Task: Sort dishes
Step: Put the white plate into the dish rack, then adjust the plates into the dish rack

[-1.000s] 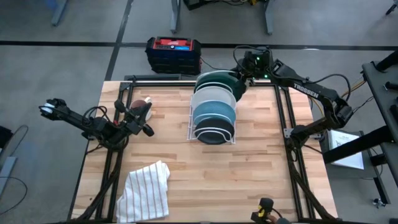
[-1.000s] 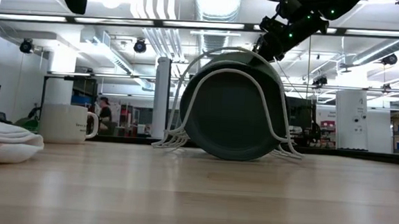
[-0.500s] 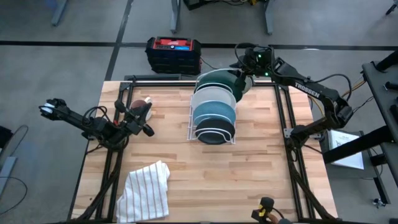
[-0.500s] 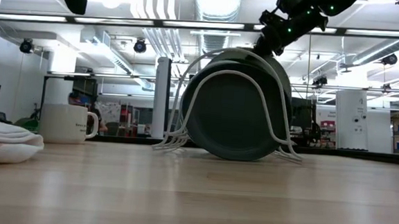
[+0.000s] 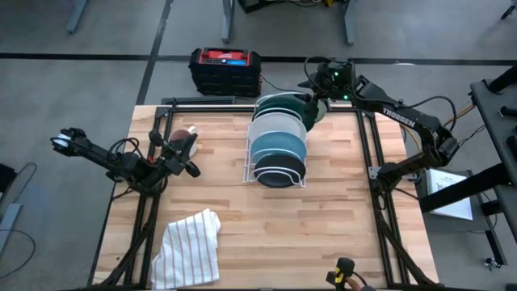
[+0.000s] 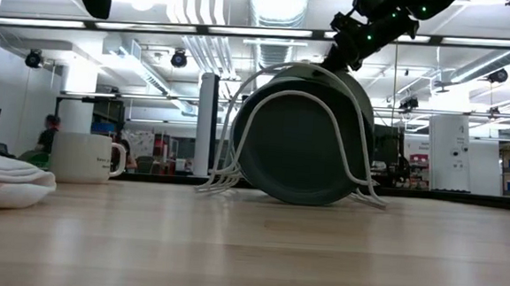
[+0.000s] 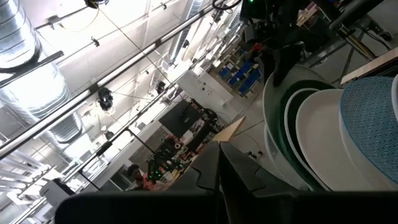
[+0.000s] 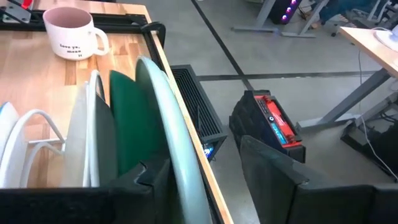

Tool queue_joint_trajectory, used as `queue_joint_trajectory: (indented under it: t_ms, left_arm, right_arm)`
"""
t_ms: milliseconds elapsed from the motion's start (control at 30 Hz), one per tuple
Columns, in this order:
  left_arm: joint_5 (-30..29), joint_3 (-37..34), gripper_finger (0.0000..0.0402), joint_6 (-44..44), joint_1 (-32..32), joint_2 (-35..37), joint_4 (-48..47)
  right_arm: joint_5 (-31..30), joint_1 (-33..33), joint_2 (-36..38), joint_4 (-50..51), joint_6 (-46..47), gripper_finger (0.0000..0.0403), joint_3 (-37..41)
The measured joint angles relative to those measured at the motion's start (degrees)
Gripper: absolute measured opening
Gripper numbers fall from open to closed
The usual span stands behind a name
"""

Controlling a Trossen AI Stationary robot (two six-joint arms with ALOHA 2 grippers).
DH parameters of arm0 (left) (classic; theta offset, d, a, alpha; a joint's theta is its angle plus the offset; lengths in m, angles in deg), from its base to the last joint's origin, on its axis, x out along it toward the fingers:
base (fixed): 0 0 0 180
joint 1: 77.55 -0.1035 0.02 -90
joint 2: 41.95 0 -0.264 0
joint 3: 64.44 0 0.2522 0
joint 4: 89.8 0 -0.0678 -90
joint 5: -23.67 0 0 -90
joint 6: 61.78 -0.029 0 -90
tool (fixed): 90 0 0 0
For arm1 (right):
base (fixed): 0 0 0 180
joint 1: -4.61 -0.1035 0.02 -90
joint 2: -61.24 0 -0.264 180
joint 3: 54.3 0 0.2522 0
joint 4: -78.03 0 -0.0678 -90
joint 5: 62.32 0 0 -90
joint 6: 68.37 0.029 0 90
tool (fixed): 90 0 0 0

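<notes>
Five plates stand on edge in a white wire rack point(image 5: 246, 153). From far to near they are pale green, dark green point(image 5: 283, 103), whitish, teal point(image 5: 277, 149) and blackish. My right gripper point(image 5: 317, 103) is open at the rack's far right corner, its fingers on either side of the pale green plate's rim point(image 8: 177, 149). My left gripper point(image 5: 192, 168) is shut and hovers over the table's left part, beside a mug point(image 5: 186, 136). My right gripper point(image 8: 202, 155) stands open astride the pale green plate's upper far rim, coming down at a slant from the far right. One finger point(image 8: 152, 177) lies close to the plate's green face, but I cannot tell whether it touches. The plate stands in the rack.
A white striped cloth point(image 5: 190, 246) lies crumpled near the table's near left corner. The white mug point(image 6: 84, 157) stands left of the rack. A red and black box point(image 5: 226, 69) sits on the floor beyond the far edge. Bare wood lies near and right of the rack.
My right gripper has drawn back a little from the pale green plate, upward and toward the table's far edge. The plates stay standing in the rack.
</notes>
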Motion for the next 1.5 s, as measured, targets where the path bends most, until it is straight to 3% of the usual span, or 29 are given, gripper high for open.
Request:
queue_joint_trajectory:
  t_ms: [367, 600, 967, 1167, 1333, 1500]
  left_arm:
    - [0.00, 0.00, 0.0000, -0.02, 0.00, 0.02, -0.12]
    - [0.00, 0.00, 0.0000, -0.14, 0.00, 0.02, -0.12]
    - [0.00, 0.00, 0.0000, -0.22, 0.00, 0.02, -0.12]
    - [0.02, 0.00, 0.0000, -0.22, 0.00, 0.02, -0.12]
    - [0.02, 0.00, 0.0000, 0.06, 0.00, 0.02, -0.12]
    - [0.03, -0.02, 0.0000, 1.42, -0.09, 0.02, -1.44]
  right_arm:
    - [-1.25, -0.25, 0.02, 0.26, 2.14, 0.0223, -0.35]
    - [-1.42, -0.25, 0.04, 3.38, 2.26, 0.0255, -4.69]
    - [-1.88, -1.07, -0.24, 8.88, 4.09, 0.0266, -7.52]
    - [-6.01, -1.24, -1.46, 12.05, 4.25, 0.0290, -7.34]
    - [-6.13, -1.23, 0.02, 12.70, 5.23, 0.0310, -7.34]
    - [-7.47, -1.23, 2.37, 15.48, 5.81, 0.0306, -7.27]
